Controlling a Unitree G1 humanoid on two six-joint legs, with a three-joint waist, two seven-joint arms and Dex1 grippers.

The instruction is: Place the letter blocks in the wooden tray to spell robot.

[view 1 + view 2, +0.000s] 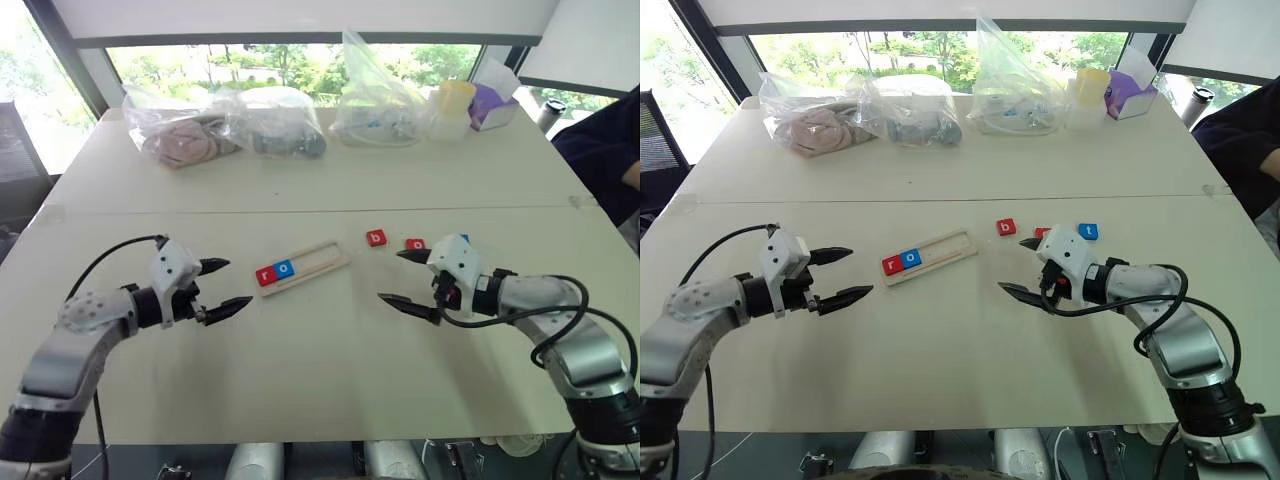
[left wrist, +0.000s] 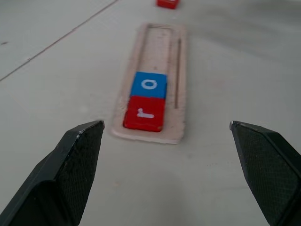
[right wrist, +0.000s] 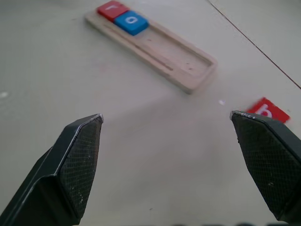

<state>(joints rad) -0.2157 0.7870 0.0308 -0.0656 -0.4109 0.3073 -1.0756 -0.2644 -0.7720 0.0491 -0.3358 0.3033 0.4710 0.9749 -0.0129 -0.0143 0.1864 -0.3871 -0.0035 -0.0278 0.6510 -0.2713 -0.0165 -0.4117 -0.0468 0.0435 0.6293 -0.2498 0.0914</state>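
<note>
Both sets of jaws stand wide apart and hold nothing: the left gripper [image 1: 220,288] hovers over the table [image 1: 320,370] just left of the wooden tray [image 1: 318,262], pointing toward it, and the right gripper [image 1: 407,278] hovers on the other side, pointing back at it across a bare stretch of tabletop. That tray lies at a slight slant near the middle of the table, with the red r block [image 1: 265,276] seated at its left end and the blue o block [image 1: 284,268] touching it on the right; the remaining length of the slot is unfilled. Loose on the table beyond the tray's right end lies the red b block [image 1: 376,238], clear of the tray's rim. Another red block [image 1: 415,244] sits just beside the right gripper's white housing, and the blue t block [image 1: 1088,231] lies just past it, partly hidden in the left eye view. Plastic bags [image 1: 225,125] and containers line the far edge by the window, well apart from the working area, and a person's dark sleeve [image 1: 605,150] reaches in at the far right edge. A seam crosses the tabletop behind the blocks.
</note>
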